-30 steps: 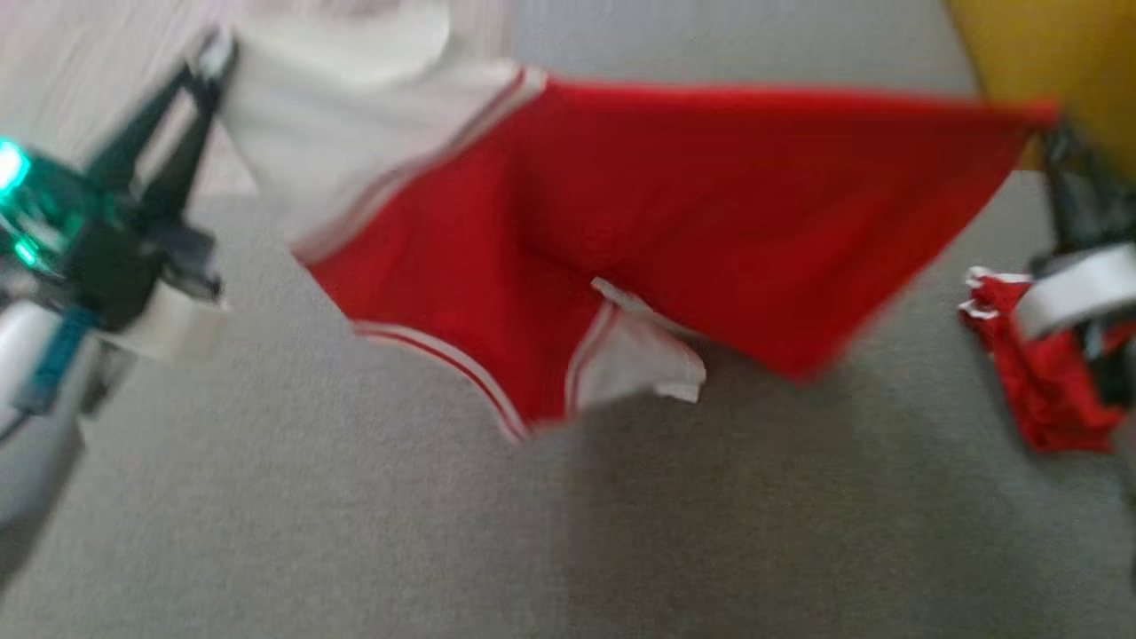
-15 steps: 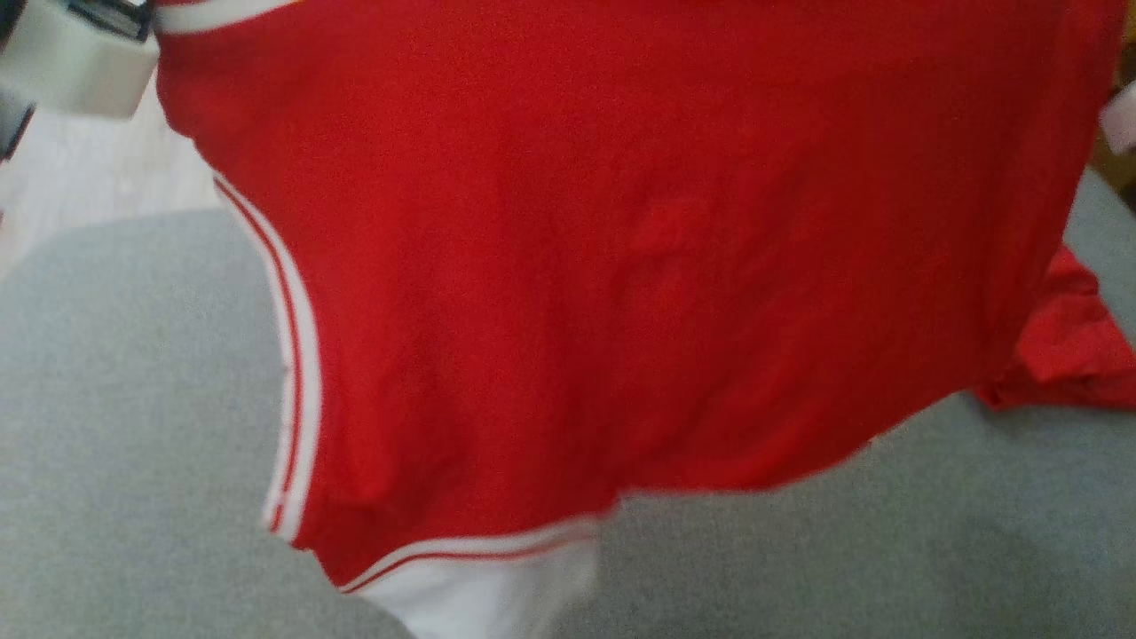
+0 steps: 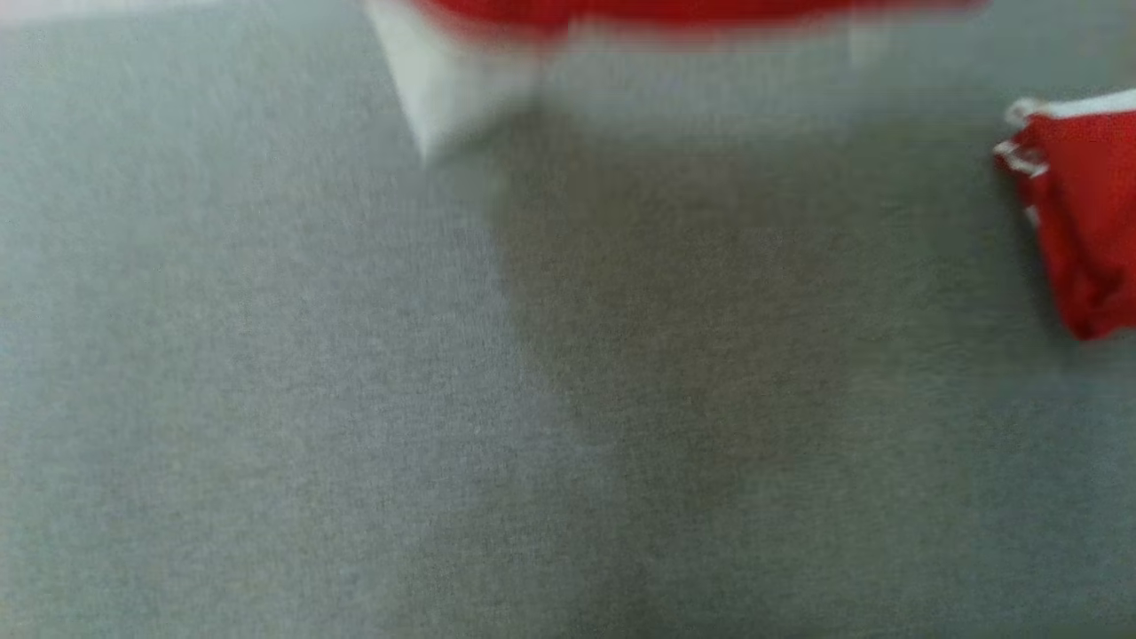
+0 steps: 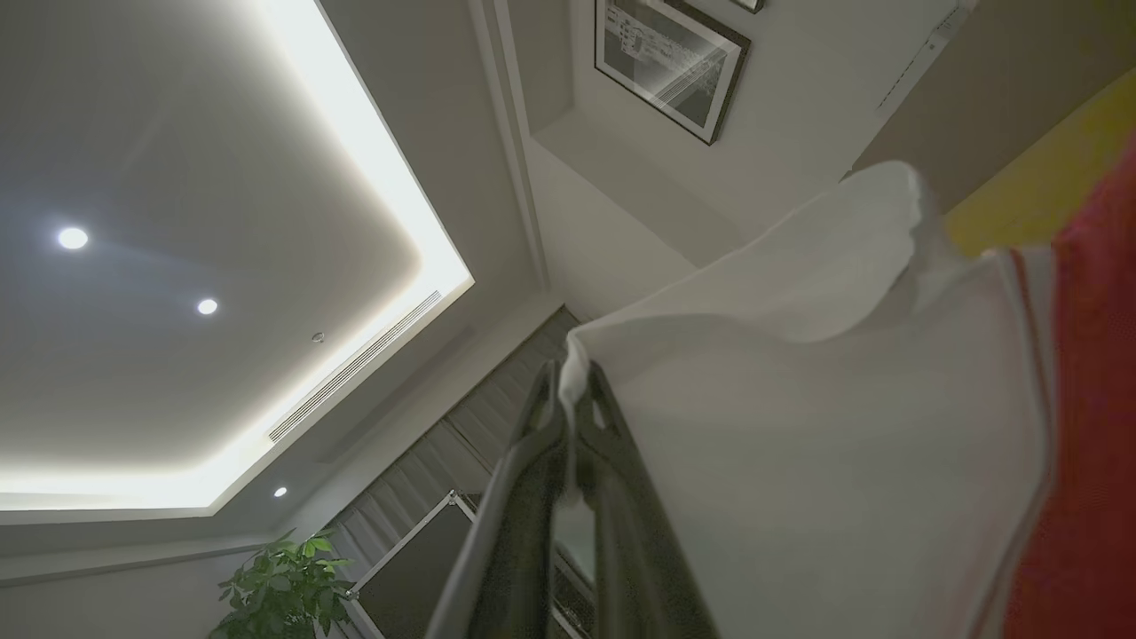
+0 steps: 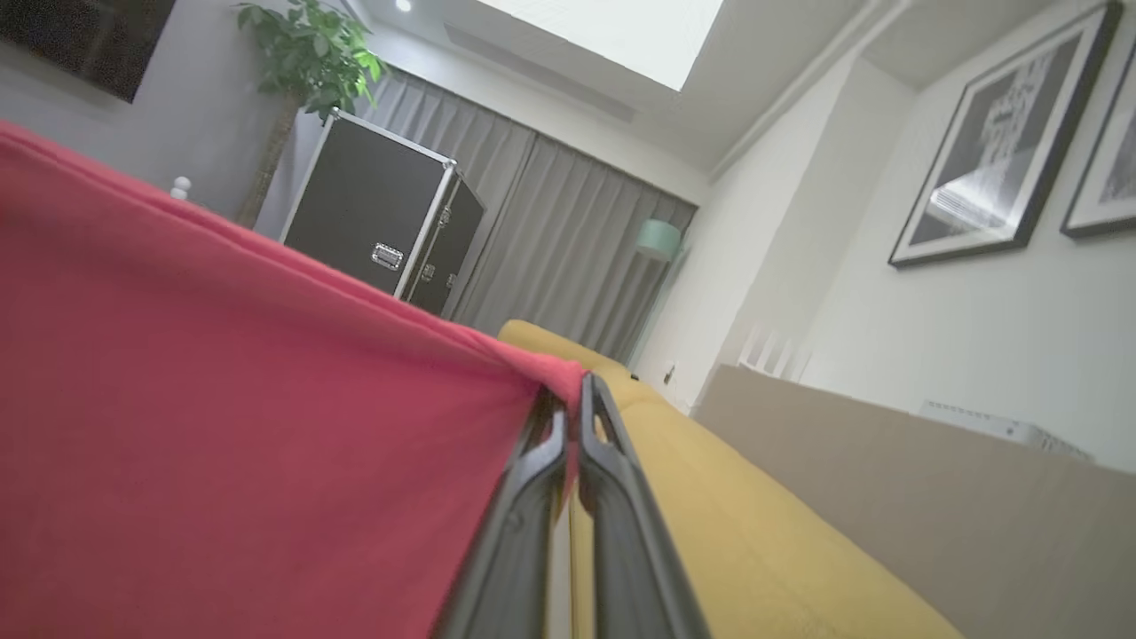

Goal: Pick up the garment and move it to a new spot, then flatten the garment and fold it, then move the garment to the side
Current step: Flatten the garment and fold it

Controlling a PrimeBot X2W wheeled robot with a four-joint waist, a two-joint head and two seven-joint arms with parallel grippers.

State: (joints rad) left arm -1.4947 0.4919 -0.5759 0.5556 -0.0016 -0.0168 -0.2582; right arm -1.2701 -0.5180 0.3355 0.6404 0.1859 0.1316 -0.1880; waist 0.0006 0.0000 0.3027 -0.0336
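Garment (image 5: 222,426) hangs spread, long axis running left-right.

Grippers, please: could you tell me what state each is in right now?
Left gripper: shut on the garment, at its white corner.
Right gripper: shut on the garment's red edge.

Looks like a home living room: yellow sofa (image 5: 754,532), framed pictures (image 5: 1003,142) on the wall, grey curtains (image 5: 568,257), potted plant (image 5: 311,53), cove-lit ceiling (image 4: 177,266).
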